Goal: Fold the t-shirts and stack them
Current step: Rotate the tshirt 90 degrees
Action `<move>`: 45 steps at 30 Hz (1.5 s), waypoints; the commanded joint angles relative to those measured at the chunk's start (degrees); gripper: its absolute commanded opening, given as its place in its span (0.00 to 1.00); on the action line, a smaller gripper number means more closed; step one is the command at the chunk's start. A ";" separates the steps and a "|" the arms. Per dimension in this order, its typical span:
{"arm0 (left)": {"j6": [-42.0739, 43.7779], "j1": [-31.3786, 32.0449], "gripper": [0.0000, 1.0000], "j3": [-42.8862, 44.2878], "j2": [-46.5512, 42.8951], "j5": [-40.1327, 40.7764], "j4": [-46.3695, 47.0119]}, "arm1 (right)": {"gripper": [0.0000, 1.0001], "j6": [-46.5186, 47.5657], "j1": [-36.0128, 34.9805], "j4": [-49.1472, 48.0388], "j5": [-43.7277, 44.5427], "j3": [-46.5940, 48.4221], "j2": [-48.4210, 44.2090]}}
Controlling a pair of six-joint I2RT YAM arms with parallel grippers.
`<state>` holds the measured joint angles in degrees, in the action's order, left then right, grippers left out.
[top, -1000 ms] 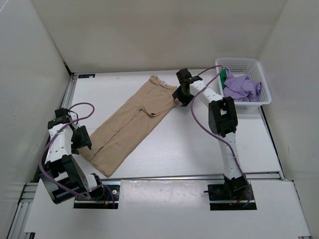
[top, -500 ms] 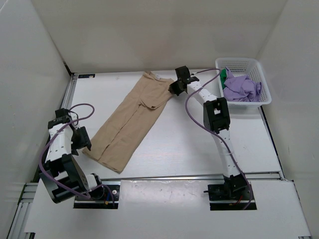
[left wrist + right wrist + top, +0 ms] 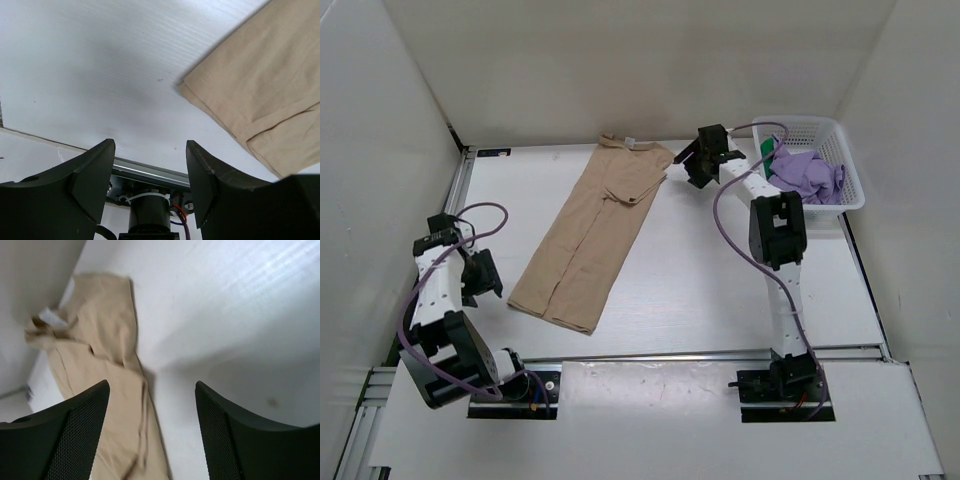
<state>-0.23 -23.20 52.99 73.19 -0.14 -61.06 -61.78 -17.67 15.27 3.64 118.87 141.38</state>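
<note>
The tan t-shirt (image 3: 592,235) lies on the table as a long narrow strip, collar end at the far edge and hem near my left arm. My right gripper (image 3: 688,168) hovers open just right of the collar end, with nothing between its fingers; in the right wrist view the tan t-shirt (image 3: 95,370) lies below and left of the right gripper (image 3: 152,432). My left gripper (image 3: 488,282) stands open left of the hem. In the left wrist view the tan t-shirt's hem corner (image 3: 265,95) sits at the upper right, apart from the left gripper (image 3: 150,187). A purple t-shirt (image 3: 807,176) and a bit of a green one (image 3: 766,150) lie in the basket.
The white lattice basket (image 3: 802,122) stands at the far right corner of the table. White walls close in the far side and both flanks. A metal rail (image 3: 670,356) runs along the near table edge in front of the arm bases.
The right gripper dragged the tan t-shirt's collar end toward the far edge, which straightened the strip, then opened and drew away to the right. The left arm has stayed where it was.
</note>
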 commanded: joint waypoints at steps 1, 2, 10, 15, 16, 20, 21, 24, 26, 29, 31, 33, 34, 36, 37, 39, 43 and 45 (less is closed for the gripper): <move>0.23 -0.79 0.70 1.68 -4.80 -2.84 0.06 | 0.74 11.83 -1.48 9.49 0.75 -5.54 -13.02; 0.23 -0.79 0.70 1.68 -6.98 -3.37 0.67 | 0.74 13.51 -2.10 10.82 2.84 -7.84 -15.41; 0.23 -0.79 1.00 -2.71 -20.35 -3.90 2.35 | 0.80 18.55 -16.41 18.14 4.46 -35.34 -37.57; 0.23 -0.79 1.00 -1.94 -28.52 0.04 1.12 | 0.79 12.84 -31.17 13.66 0.67 -46.35 -42.15; 0.23 -0.79 1.00 -1.23 -29.32 0.84 0.51 | 0.79 11.43 -32.94 13.04 0.15 -46.88 -42.15; 0.23 -0.79 1.00 0.52 -31.62 6.72 -0.98 | 0.79 3.52 -39.26 7.68 -4.60 -48.29 -38.74; 0.23 -0.79 1.00 1.49 -32.49 7.26 -2.21 | 0.77 0.72 -40.06 6.11 -5.21 -48.29 -37.86; 0.23 -0.79 1.00 2.91 -34.16 6.65 -4.94 | 0.70 -3.68 -43.05 5.56 -7.24 -46.28 -33.73; 0.23 -0.79 1.00 2.91 -35.22 6.65 -5.82 | 0.66 -5.97 -44.29 5.56 -8.55 -45.49 -31.27; 0.23 -0.79 1.00 3.43 -37.76 7.52 -6.44 | 0.57 -8.18 -45.96 5.56 -9.09 -43.73 -28.63; 0.23 -0.79 1.00 3.43 -38.64 7.52 -7.06 | 0.55 -10.28 -46.58 5.56 -11.45 -42.59 -26.35; 0.23 -0.79 1.00 3.43 -39.26 7.52 -8.20 | 0.53 -11.95 -47.10 5.56 -13.12 -42.05 -24.93; 0.23 -0.79 1.00 3.43 -39.78 7.52 -8.20 | 0.52 -12.74 -47.10 5.56 -13.65 -42.05 -24.40; 0.23 -0.79 1.00 3.43 -39.79 7.52 -8.20 | 0.47 -13.37 -46.58 5.04 -14.36 -42.05 -23.61; 0.23 -0.79 1.00 3.43 -39.79 7.52 -8.20 | 0.45 -13.98 -46.58 5.04 -15.23 -42.05 -23.00; 0.23 -0.79 1.00 4.04 -39.79 8.14 -8.20 | 0.32 -13.98 -45.96 4.42 -16.73 -42.05 -22.20; 0.23 -0.79 1.00 7.30 -39.17 6.57 -7.41 | 0.00 -13.46 -44.30 4.42 -17.09 -46.86 -24.13; 0.23 -0.79 1.00 7.30 -39.17 1.50 -6.88 | 0.00 -12.93 -42.98 3.89 -15.16 -50.91 -27.80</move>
<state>0.01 -23.57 58.15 34.17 6.24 -68.86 -75.09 -62.37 16.21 -14.39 73.23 116.60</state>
